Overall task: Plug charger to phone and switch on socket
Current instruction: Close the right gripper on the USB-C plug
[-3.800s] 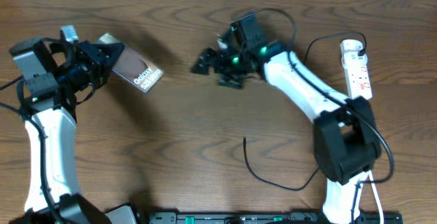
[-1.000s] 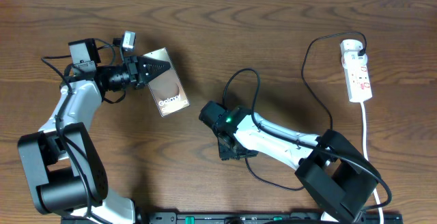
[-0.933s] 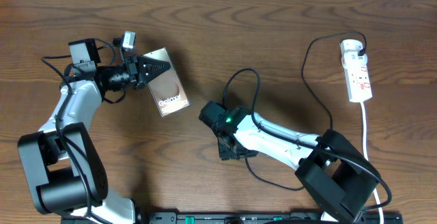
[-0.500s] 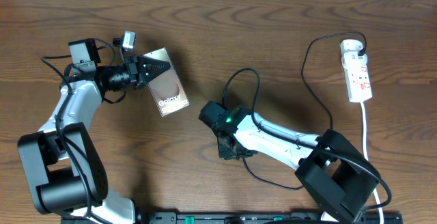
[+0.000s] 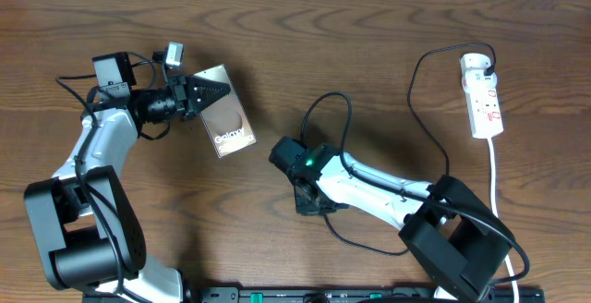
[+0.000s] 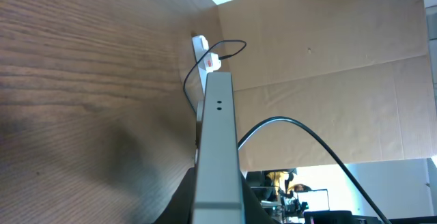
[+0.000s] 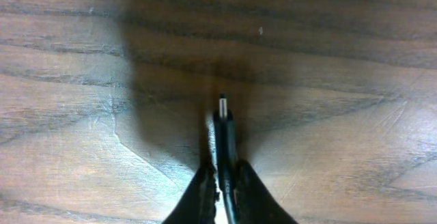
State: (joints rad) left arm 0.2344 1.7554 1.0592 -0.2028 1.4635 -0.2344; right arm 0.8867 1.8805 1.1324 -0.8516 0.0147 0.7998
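The phone [image 5: 233,126], a brownish slab with "Galaxy" lettering, is held off the table just left of the middle, with my left gripper [image 5: 211,93] shut on its top edge. The left wrist view shows it edge-on as a grey bar [image 6: 217,128] clamped between the jaws [image 6: 217,212]. My right gripper [image 5: 311,203] is down on the table near the middle, shut on the charger [image 7: 222,111]; its small connector tip pokes out ahead of the fingers. The thin black charger cable [image 5: 365,245] trails back to the right. The white socket [image 5: 484,100] lies at the far right.
A white cord [image 5: 495,187] runs from the socket toward the front edge. The charger cable [image 5: 417,86] loops across the table left of the socket. The socket [image 6: 203,52] also shows far off in the left wrist view, before a cardboard wall [image 6: 328,60].
Over the last second the right jaws have closed onto the charger's end. Earlier, the left arm brought the phone toward the middle and the right arm came down to the cable tip.
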